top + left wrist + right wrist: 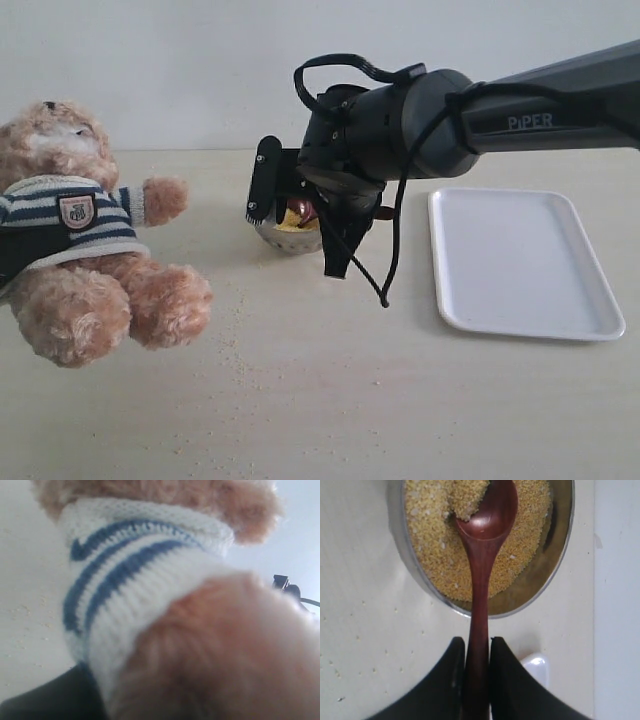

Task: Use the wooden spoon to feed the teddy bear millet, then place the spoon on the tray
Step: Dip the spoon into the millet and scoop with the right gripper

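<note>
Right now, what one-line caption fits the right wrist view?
Right gripper clamps the wooden spoon, its oval end dipped into the millet in the steel bowl.

It looks like a robot lab bench: pale worktop (330,400) across the lower frame, plain white wall (200,60) above, black PiPER-marked arm (540,115) at upper right.

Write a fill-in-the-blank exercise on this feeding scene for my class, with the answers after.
1. The right hand grips the dark reddish-brown wooden spoon by its ____.
2. The spoon's oval tip lies in the yellow ____ inside the round steel bowl.
3. The fluffy light-brown teddy bear wears a navy-and-white ____ shirt.
4. In the exterior view, the flat white rectangular plastic tray lies to the ____ of the bowl.
Answers: handle; millet; striped; right.
</note>
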Action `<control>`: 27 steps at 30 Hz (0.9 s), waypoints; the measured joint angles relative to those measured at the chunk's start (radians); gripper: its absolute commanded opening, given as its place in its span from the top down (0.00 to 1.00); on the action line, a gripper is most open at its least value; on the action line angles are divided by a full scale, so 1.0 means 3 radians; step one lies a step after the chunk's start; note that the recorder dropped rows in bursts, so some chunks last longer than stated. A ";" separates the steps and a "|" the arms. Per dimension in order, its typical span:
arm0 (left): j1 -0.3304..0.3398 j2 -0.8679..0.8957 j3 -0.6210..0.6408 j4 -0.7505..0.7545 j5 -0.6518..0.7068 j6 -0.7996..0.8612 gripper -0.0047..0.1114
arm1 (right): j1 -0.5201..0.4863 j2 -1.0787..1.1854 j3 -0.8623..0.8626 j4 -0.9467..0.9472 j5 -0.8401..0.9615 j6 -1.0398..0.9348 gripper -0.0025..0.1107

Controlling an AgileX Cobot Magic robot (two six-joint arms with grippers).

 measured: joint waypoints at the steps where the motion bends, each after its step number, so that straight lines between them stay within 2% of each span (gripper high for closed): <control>1: 0.0000 0.0000 0.0000 0.0000 0.0000 0.0000 0.92 | 0.0000 0.0000 0.0000 0.0000 0.0019 0.0011 0.98; 12: 0.0000 0.0000 0.0000 0.0000 0.0006 0.0006 0.92 | 0.0000 -0.0006 0.0000 0.0322 0.0094 -0.0039 0.98; 27: 0.0000 0.0000 0.0000 0.0000 0.0006 0.0012 0.92 | -0.0045 -0.0258 0.0000 0.0459 0.0072 0.0135 0.98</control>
